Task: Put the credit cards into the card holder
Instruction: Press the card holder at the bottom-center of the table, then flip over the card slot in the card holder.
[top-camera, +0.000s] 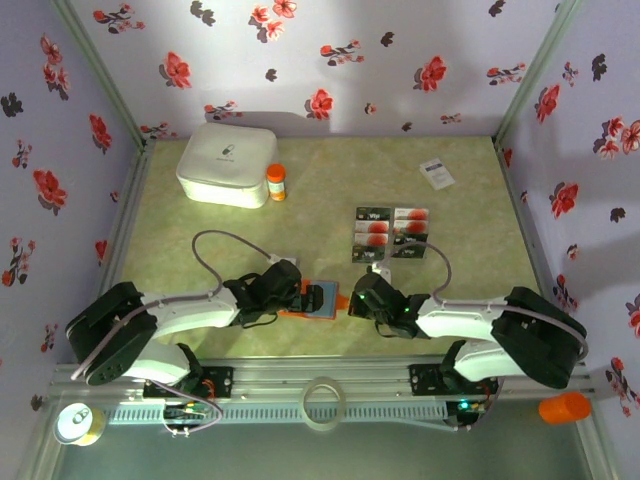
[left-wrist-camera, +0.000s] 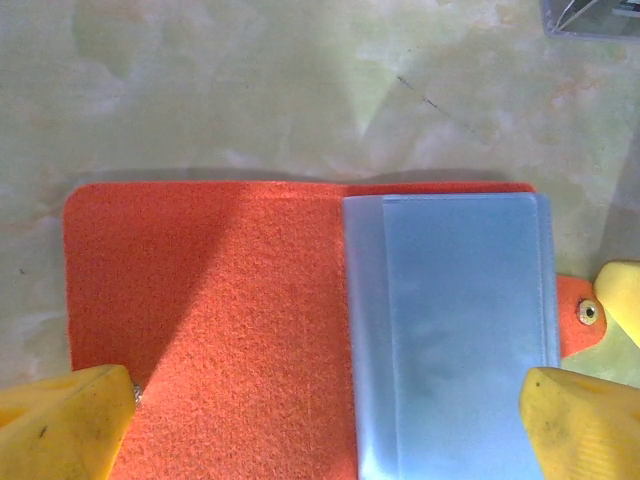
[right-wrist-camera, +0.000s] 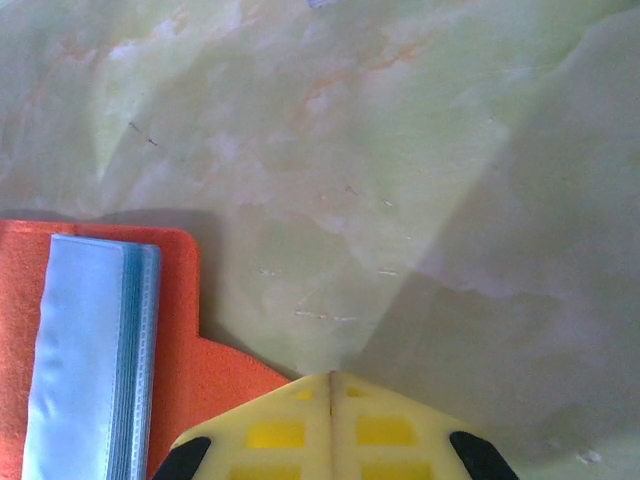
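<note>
I judge this the preparing step: the card holder (top-camera: 318, 298) lies open and flat on the tabletop (top-camera: 480, 230), near the front edge and between my two arms, and none of the credit cards (top-camera: 390, 232) is in it yet. The cards lie in two short columns, just beyond the holder and a little to its right, apart from it.

My left gripper (left-wrist-camera: 320, 440) is spread wide over the holder. One yellow fingertip is over the near left corner of the orange cover (left-wrist-camera: 200, 320), the other by the near right corner of the grey-blue sleeve panel (left-wrist-camera: 450, 330). Nothing sits between the fingers except the holder below them, and I cannot tell whether the tips press on it or hang just above it.

My right gripper (right-wrist-camera: 330, 420) has its fingers pressed together. It is at the holder's right edge, by the orange snap tab. Whether it touches or pinches the tab I cannot tell.

The next move, as I read it, is for the right gripper to fold the holder closed. A thin card flat on the tabletop gives little edge to pinch, so later I expect to need a low approach or a slide to tip it up.
</note>
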